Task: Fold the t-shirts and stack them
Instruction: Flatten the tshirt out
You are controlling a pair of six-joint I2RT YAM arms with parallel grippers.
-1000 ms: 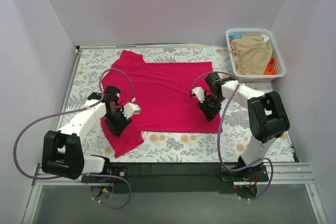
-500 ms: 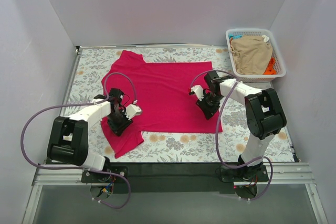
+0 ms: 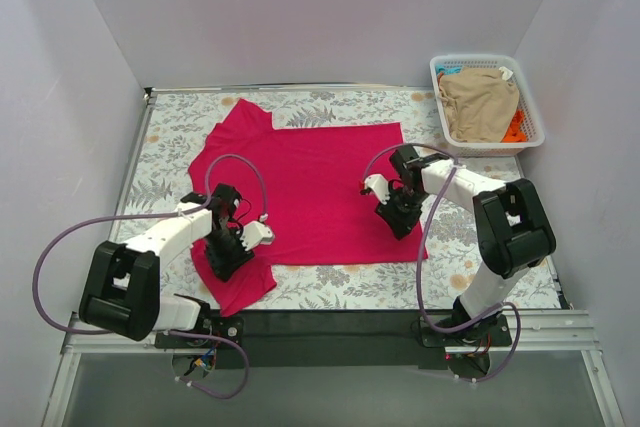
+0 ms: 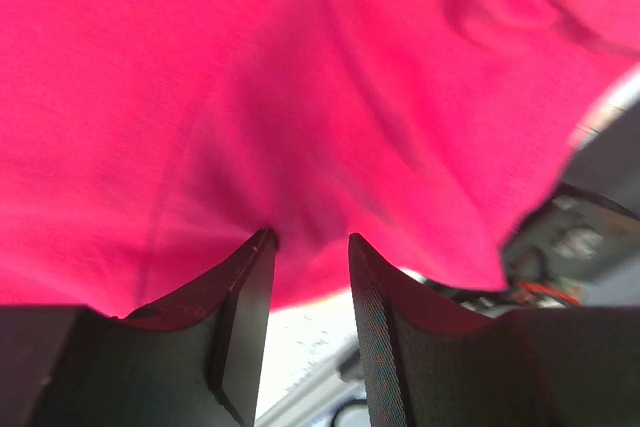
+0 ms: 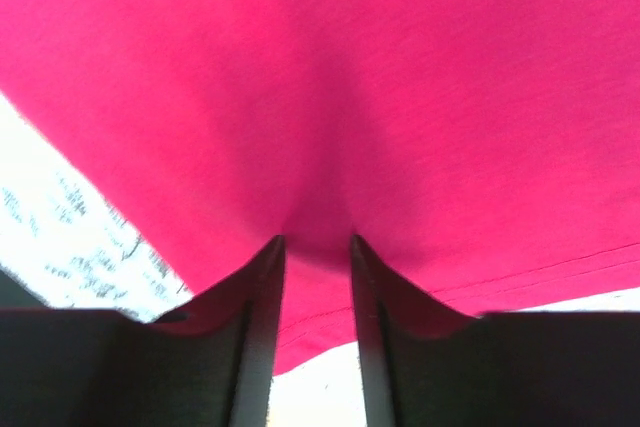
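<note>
While both arms have their grippers part open over the pink shirt (image 3: 320,187), I'd say the job is at the first fold of the first garment, with nothing stacked yet. The shirt lies spread on the table (image 3: 350,277), left of the basket (image 3: 490,148) and nearer the arms, its hem toward the basket and its sleeves away from it. The right gripper (image 3: 400,215) is opening over the cloth at the hem corner on the basket side. The left gripper (image 3: 228,252) is part open over cloth by the near sleeve, far from the basket. Each wrist view shows fabric lying beneath the open fingers (image 4: 245,287). Next, I reckon, both arms must leave that near edge lying and move empty to the shirt's far edge. The cloth looks thin and soft, plain crimson-pink and mostly smooth, with the near sleeve crumpled. A tan shirt (image 3: 480,102) and something orange (image 3: 514,127) sit in the basket.
</note>
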